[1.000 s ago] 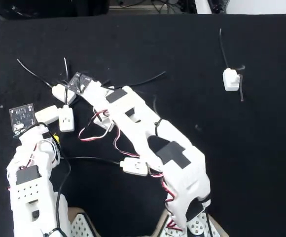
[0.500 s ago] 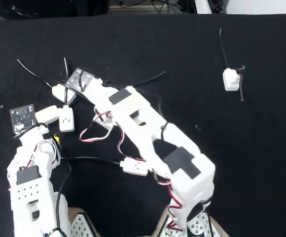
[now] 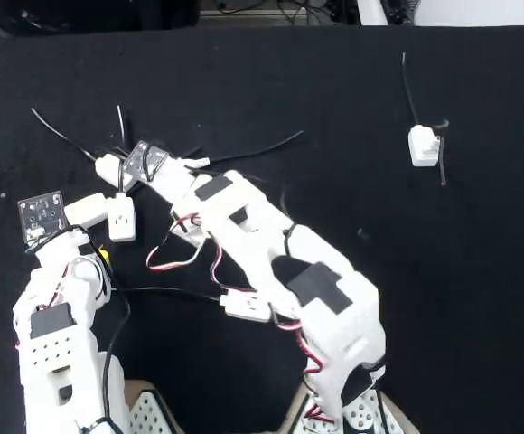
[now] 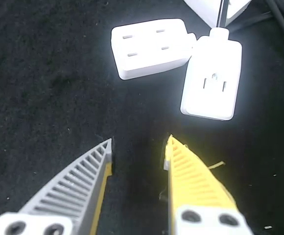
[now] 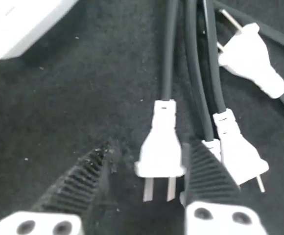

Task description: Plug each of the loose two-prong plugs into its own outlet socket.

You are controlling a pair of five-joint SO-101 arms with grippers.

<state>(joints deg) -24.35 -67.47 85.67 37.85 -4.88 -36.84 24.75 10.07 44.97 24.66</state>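
No plug appears seated; four two-prong plugs [image 5: 160,152] lie loose. The right gripper [image 5: 149,159] is spread astride one plug, unclamped. The left gripper [image 4: 138,147] is spread and empty near the outlet sockets [image 4: 152,46].

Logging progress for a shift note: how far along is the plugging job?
Done: nothing. The outlet block and corded socket ahead of the open left gripper show empty slots. In hand: the open right gripper straddles one two-prong plug, not clamped. Remaining: that plug and three others lie loose.
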